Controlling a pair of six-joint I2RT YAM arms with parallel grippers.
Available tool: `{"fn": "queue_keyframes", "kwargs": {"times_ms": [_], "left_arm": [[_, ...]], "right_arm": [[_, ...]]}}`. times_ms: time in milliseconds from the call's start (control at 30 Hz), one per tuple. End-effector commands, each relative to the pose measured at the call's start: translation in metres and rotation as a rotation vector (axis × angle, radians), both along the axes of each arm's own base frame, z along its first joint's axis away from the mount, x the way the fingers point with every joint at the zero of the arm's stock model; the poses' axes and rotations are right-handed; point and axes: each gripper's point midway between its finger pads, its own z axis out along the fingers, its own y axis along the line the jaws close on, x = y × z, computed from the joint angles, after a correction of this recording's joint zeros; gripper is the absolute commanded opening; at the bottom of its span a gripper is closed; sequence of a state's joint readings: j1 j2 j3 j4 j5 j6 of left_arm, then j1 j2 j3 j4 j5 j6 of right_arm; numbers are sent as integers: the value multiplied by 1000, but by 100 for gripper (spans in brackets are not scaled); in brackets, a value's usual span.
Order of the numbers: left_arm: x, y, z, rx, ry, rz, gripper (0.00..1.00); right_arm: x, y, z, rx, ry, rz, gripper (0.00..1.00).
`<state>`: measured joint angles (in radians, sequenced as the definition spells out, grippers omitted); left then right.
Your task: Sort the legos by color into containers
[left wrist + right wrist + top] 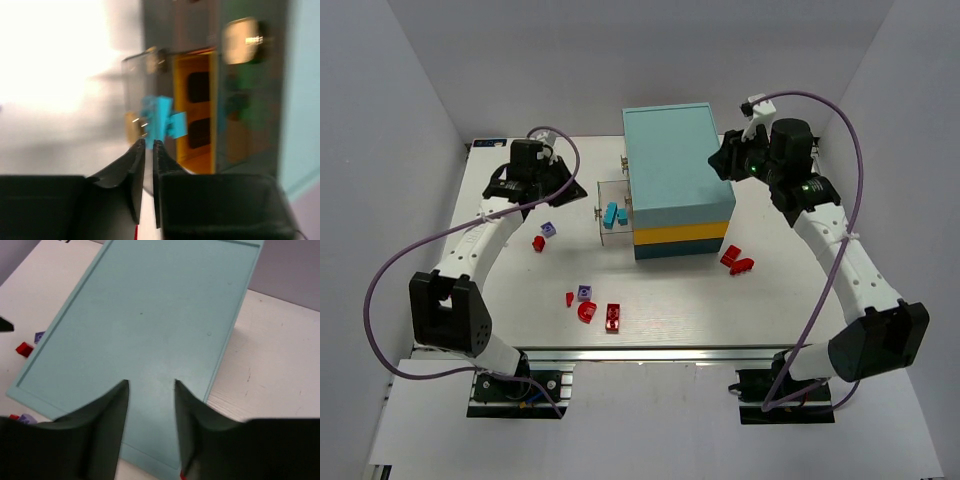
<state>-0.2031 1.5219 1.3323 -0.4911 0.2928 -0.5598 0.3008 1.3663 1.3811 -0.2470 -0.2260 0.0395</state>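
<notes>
The cabinet of light teal, yellow and darker teal layers stands at the table's middle back. One clear drawer is pulled out to its left and holds light blue legos. My left gripper is just left of that drawer, its jaws almost together with nothing seen between them. In the blurred left wrist view the gripper points at the light blue legos. My right gripper is open over the cabinet's right edge. In the right wrist view it hovers above the teal top.
Loose legos lie on the table: a purple one and a red one at the left. A small red piece, a purple brick, a red arch and a red brick lie near the front. Red bricks sit right of the cabinet.
</notes>
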Motion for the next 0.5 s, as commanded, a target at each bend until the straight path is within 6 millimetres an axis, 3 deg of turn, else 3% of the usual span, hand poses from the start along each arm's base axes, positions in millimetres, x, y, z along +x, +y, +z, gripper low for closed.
{"fn": "queue_keyframes", "kwargs": {"times_ms": [0,33,67,200,467], "left_arm": [[-11,20,-24,92,61,52,26],[-14,22,-31,105,81,55,29],[-14,24,-33,114,82,60,33],[-18,28,-46,138,112,68,38],[-22,18,-70,112,155,11,37]], "right_arm": [[17,-11,16,59,-9,-82,51],[21,-10,12,59,5,-81,60],[25,-14,9,62,17,-96,62],[44,-29,-13,92,99,-145,63],[58,-30,-51,149,226,-92,61]]}}
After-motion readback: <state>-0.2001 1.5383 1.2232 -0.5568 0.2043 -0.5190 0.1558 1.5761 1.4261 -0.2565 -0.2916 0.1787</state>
